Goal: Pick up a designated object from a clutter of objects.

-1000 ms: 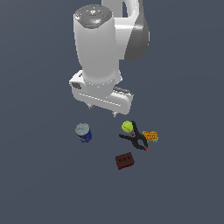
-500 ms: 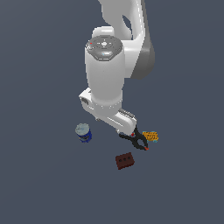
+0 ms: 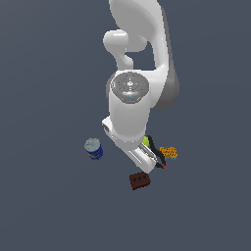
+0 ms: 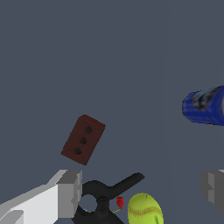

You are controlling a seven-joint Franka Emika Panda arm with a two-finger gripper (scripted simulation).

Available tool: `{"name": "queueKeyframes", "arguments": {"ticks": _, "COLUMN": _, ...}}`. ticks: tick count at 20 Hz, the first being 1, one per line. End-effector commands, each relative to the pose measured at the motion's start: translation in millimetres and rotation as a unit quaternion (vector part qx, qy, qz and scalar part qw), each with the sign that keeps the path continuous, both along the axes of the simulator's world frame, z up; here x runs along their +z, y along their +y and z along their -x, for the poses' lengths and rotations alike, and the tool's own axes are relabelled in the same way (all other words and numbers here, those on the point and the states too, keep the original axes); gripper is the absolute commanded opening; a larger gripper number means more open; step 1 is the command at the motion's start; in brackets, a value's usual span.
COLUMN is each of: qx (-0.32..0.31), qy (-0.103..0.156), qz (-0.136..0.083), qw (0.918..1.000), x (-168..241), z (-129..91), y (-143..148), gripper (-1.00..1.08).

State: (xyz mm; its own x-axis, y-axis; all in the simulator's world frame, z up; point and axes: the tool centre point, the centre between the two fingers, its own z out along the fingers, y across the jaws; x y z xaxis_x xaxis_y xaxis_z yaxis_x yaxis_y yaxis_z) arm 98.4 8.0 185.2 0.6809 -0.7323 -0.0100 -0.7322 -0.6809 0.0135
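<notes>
The dark reddish-brown brick [image 3: 139,181] with round holes lies flat on the floor, also seen in the wrist view [image 4: 83,139]. My gripper [image 4: 142,190] is open and empty, its grey fingers [image 4: 70,194] wide apart. In the exterior view the gripper's hand [image 3: 138,156] hangs over the clutter, just above the brick in the picture and apart from it. The yellow-green ball [image 4: 144,210] and the black clamp [image 4: 105,197] with red tips show between the fingers, lower down. The arm hides most of the ball [image 3: 145,142] in the exterior view.
The blue can [image 3: 93,148] with a grey top stands to the exterior view's left of the hand; it also shows in the wrist view [image 4: 204,106]. The orange block [image 3: 169,152] lies to the exterior view's right, beside the clamp [image 3: 158,156]. Dark grey floor surrounds everything.
The arm has swung toward the exterior view's right and come lower over the clutter, now covering most of the ball and part of the clamp. The objects have not moved.
</notes>
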Motion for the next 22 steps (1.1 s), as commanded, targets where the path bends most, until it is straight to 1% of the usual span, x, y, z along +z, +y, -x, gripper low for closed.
{"name": "queueKeyframes", "arguments": {"ticks": 1, "qx": -0.029, "qy": -0.001, "qz": 0.0, "qw": 0.9996, "x": -12, "z": -8, "y": 6, "gripper": 1.0}}
{"name": "queueKeyframes", "arguments": {"ticks": 7, "qx": -0.098, "qy": -0.004, "qz": 0.001, "qw": 0.9952, "x": -42, "z": -23, "y": 21, "gripper": 1.0}}
{"name": "queueKeyframes", "arguments": {"ticks": 13, "qx": -0.162, "qy": -0.006, "qz": 0.001, "qw": 0.9868, "x": -72, "z": -36, "y": 36, "gripper": 1.0}}
{"name": "queueKeyframes", "arguments": {"ticks": 22, "qx": -0.221, "qy": -0.008, "qz": 0.001, "qw": 0.9753, "x": -101, "z": -45, "y": 50, "gripper": 1.0}}
